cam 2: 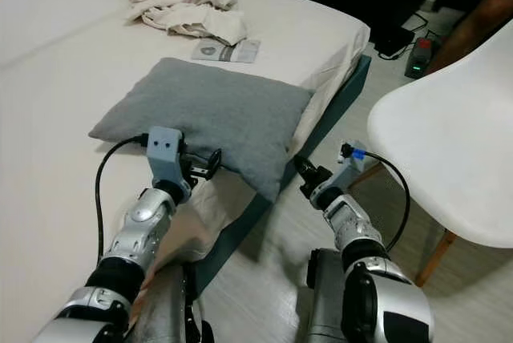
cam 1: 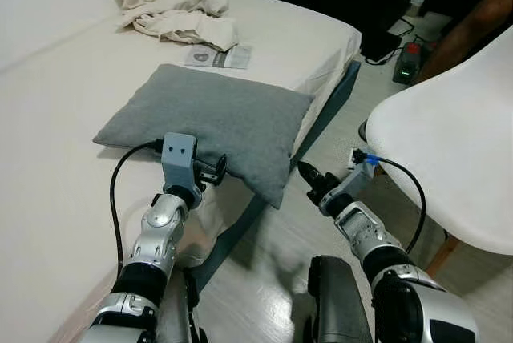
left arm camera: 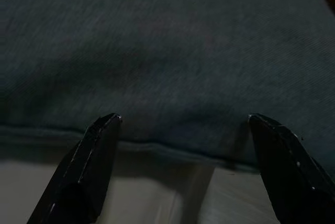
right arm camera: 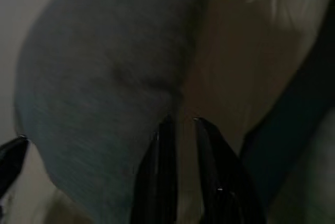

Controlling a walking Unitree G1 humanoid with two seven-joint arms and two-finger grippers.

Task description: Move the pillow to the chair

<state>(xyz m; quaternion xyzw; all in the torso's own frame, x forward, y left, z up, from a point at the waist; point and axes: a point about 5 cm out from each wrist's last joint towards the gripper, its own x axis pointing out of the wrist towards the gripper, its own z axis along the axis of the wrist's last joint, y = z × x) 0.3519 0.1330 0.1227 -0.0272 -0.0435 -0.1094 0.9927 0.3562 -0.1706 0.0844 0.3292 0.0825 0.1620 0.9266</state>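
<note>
Grey pillow (cam 1: 216,123) is lying on the bed (cam 1: 64,102), its near corner overhanging the mattress edge; crumpled cloth (cam 1: 176,10) and a booklet (cam 1: 219,57) are sitting further back.

Left gripper (left arm camera: 183,130) is facing the pillow's near seam, fingers spread wide with the hem between them, not yet closed. Judgement: it should be pushing in deeper before closing, so the fingers are biting fabric and filling rather than the thin hem (soft goods slip).

Right gripper (right arm camera: 178,130) is hovering off the bed edge just beside the overhanging corner, fingers nearly pressed together, holding nothing. It should be opening before taking that corner.

White chair (cam 1: 457,167) is standing at right, near the bed, seat bare; a person's arm (cam 1: 473,18) is showing behind it.
</note>
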